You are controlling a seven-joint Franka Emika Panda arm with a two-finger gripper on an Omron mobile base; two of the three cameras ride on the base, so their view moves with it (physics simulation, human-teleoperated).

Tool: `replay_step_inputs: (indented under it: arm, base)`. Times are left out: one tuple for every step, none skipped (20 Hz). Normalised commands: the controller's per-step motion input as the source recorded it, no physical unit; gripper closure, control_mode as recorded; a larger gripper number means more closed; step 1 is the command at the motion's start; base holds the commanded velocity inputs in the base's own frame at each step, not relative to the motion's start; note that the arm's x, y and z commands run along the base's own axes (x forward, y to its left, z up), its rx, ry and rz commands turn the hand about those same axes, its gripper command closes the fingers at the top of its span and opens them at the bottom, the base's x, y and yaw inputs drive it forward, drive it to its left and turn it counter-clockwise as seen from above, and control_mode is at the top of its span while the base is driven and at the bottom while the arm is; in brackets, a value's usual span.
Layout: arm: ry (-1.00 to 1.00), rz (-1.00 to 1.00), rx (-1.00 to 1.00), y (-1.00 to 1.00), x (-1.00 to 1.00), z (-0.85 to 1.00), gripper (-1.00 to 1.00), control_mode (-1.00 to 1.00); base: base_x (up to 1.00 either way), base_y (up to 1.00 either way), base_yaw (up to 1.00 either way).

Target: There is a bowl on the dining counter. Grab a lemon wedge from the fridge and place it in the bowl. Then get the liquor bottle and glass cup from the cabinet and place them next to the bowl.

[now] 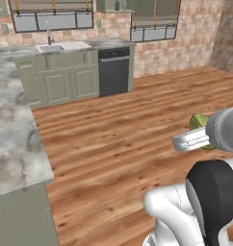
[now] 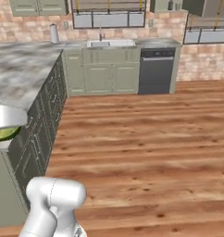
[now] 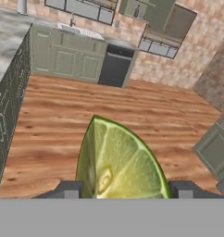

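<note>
A yellow-green lemon wedge (image 3: 118, 162) stands upright between my two dark fingertips, its cut face toward the hand camera. My gripper (image 3: 125, 190) is shut on it. From the left base view the lemon wedge (image 1: 198, 122) peeks out behind the gripper (image 1: 193, 138), over the wooden floor. In the right base view the gripper (image 2: 7, 126) sits at the left edge, next to the counter's end, and the lemon wedge (image 2: 5, 134) shows under it. The bowl, the liquor bottle and the glass cup are out of view.
A long marble counter (image 1: 12, 144) runs along the left over dark drawers (image 2: 37, 134). Against the far brick wall stand a sink (image 1: 60, 46), green cabinets (image 1: 70, 81) and a black dishwasher (image 1: 113, 72). Wide wooden floor (image 2: 141, 148) lies ahead. More green cabinets (image 3: 215, 148) stand to the right.
</note>
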Motion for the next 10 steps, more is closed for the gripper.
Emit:
replay_step_inputs:
  arm:
    - [0.0, 0.0, 0.0, 0.0, 0.0, 0.0, 1.0, 1.0]
    - [0.0, 0.0, 0.0, 0.0, 0.0, 0.0, 1.0, 1.0]
    - [0.0, 0.0, 0.0, 0.0, 0.0, 0.0, 1.0, 1.0]
    - [0.0, 0.0, 0.0, 0.0, 0.0, 0.0, 1.0, 1.0]
    - [0.0, 0.0, 0.0, 0.0, 0.0, 0.0, 1.0, 1.0]
    - [0.0, 0.0, 0.0, 0.0, 0.0, 0.0, 1.0, 1.0]
    - [0.0, 0.0, 0.0, 0.0, 0.0, 0.0, 1.0, 1.0]
    - [0.0, 0.0, 0.0, 0.0, 0.0, 0.0, 1.0, 1.0]
    - [0.0, 0.0, 0.0, 0.0, 0.0, 0.0, 1.0, 1.0]
    - [0.0, 0.0, 0.0, 0.0, 0.0, 0.0, 1.0, 1.0]
  base:
    - [-0.14, 1.0, 0.14]
    - [-0.09, 1.0, 0.14]
    - [-0.04, 1.0, 0.13]
    - [0.0, 1.0, 0.12]
    - [0.0, 1.0, 0.12]
    - [0.0, 1.0, 0.12]
    - [0.0, 1.0, 0.11]
    - [0.0, 1.0, 0.11]
    - [0.0, 1.0, 0.12]
    - [0.0, 1.0, 0.12]
